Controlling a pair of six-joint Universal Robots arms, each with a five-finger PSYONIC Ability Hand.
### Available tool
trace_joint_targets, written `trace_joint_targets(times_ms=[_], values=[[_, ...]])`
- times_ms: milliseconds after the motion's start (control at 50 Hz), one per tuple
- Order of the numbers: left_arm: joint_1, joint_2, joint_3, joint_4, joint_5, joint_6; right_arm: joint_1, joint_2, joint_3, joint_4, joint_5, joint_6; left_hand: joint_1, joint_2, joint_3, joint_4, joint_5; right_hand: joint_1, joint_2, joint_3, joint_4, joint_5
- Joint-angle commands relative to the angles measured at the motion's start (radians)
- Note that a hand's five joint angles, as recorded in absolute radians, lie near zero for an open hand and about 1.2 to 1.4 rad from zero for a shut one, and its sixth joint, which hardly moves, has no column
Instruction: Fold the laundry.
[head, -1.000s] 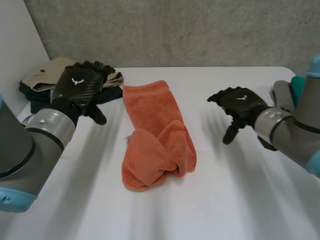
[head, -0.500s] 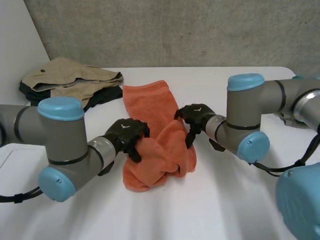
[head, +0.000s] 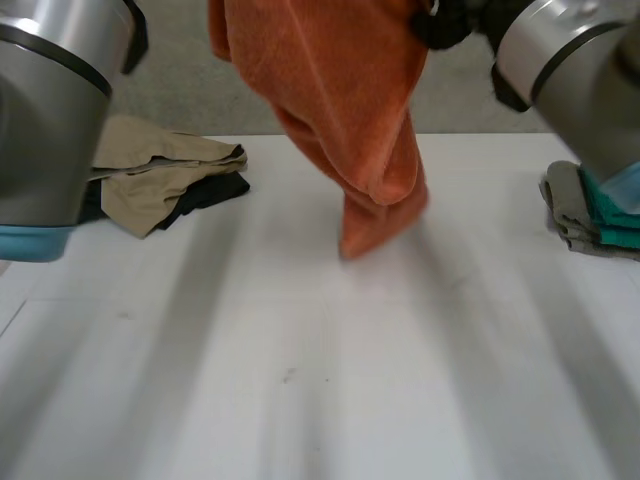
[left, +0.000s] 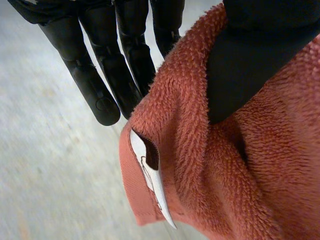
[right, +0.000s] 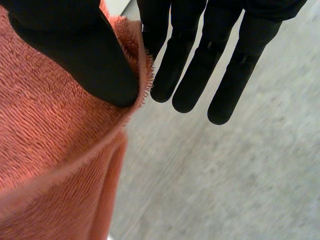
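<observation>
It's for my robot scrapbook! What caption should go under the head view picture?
The left arm and right arm hold an orange towel up over the white table.

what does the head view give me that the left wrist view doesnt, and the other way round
The head view adds the white table, a beige and dark clothes pile, a grey and teal stack, and how the orange towel hangs down toward the table. The left wrist view adds the left robot hand, its thumb pinching the towel's edge, and a white label at the hem. Both share the orange towel.
</observation>
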Motion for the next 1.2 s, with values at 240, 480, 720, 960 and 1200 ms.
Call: trace_joint_targets(times_ms=[240, 480, 720, 960, 1200], values=[[0.033, -0.035, -0.47, -0.048, 0.0, 0.092, 0.01, 0.088, 0.241, -0.009, -0.026, -0.012, 0.253, 0.204, 0.221, 0.197, 0.283, 0.275, 0.22, 0.208, 0.2, 0.211], [0.054, -0.017, -0.65, -0.074, -0.009, 0.261, 0.107, 0.355, 0.104, 0.0, -0.123, -0.005, 0.069, 0.02, 0.038, 0.013, 0.1, -0.947, -1.001, -1.014, -1.021, -1.011], [0.062, 0.157, -0.551, -0.224, 0.009, 0.304, -0.014, 0.12, 0.238, 0.146, 0.033, -0.017, -0.918, -0.967, -0.95, -0.974, -0.888, -0.947, -1.001, -1.014, -1.021, -1.011], [0.059, -0.209, -0.226, -0.321, 0.109, 0.299, -0.154, -0.036, 0.649, 0.143, 0.057, -0.029, -0.918, -0.967, -0.95, -0.974, -0.887, -0.947, -1.001, -1.014, -1.021, -1.011], [0.051, -0.604, 0.126, -0.634, 0.158, 0.296, -0.168, -0.027, 0.856, -0.069, 0.044, -0.028, -0.912, -0.962, -0.944, -0.968, -0.882, -0.947, -1.001, -1.014, -1.021, -1.011]])
